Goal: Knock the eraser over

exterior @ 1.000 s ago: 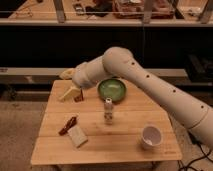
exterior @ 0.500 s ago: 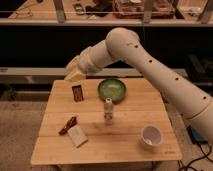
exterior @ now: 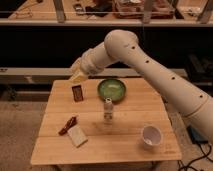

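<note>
The eraser (exterior: pixel 77 93) is a small dark block with a reddish-orange patch. It stands upright on the wooden table (exterior: pixel 125 140) at the back left, left of the green bowl (exterior: pixel 112 90). My gripper (exterior: pixel 77 75) hangs well above and slightly behind the eraser, at the end of the white arm (exterior: pixel 150 65) that reaches in from the right. It does not touch the eraser.
A small white bottle (exterior: pixel 107 109) stands mid-table. A white cup (exterior: pixel 150 135) sits front right. A slim red-and-dark stick (exterior: pixel 67 125) and a pale beige slab (exterior: pixel 77 136) lie front left. Shelving stands behind the table.
The arm has moved back from the eraser's place. The eraser, hidden by the gripper a second ago, now shows standing upright.
</note>
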You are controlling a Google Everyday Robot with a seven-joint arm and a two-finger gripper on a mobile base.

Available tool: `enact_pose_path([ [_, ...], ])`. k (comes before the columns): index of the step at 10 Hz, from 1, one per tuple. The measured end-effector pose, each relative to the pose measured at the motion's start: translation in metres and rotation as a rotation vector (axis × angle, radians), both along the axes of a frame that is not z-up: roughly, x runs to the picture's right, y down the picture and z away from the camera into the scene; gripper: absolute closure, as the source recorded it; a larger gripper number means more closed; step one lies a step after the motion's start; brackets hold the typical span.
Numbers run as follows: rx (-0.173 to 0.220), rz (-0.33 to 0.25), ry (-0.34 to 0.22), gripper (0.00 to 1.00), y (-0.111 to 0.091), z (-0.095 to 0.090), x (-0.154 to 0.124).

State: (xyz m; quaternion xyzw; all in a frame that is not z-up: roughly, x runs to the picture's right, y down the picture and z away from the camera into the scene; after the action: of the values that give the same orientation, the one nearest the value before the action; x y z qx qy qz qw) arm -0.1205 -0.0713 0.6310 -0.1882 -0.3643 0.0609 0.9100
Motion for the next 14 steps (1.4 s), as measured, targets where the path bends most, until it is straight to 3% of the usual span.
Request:
enact_pose_path([
  [3, 0.099, -0.084, 0.134, 0.54, -0.026, 0.082, 0.015],
  [7, 0.171, -0.017, 0.196, 0.54, -0.067, 0.145, 0.021],
  [9, 0.17, -0.031, 0.219, 0.54, -0.066, 0.17, 0.022],
  [12, 0.131, -0.078, 0.246, 0.54, -0.045, 0.207, 0.028],
  [14, 0.109, -0.112, 0.235, 0.54, -0.033, 0.224, 0.024],
])
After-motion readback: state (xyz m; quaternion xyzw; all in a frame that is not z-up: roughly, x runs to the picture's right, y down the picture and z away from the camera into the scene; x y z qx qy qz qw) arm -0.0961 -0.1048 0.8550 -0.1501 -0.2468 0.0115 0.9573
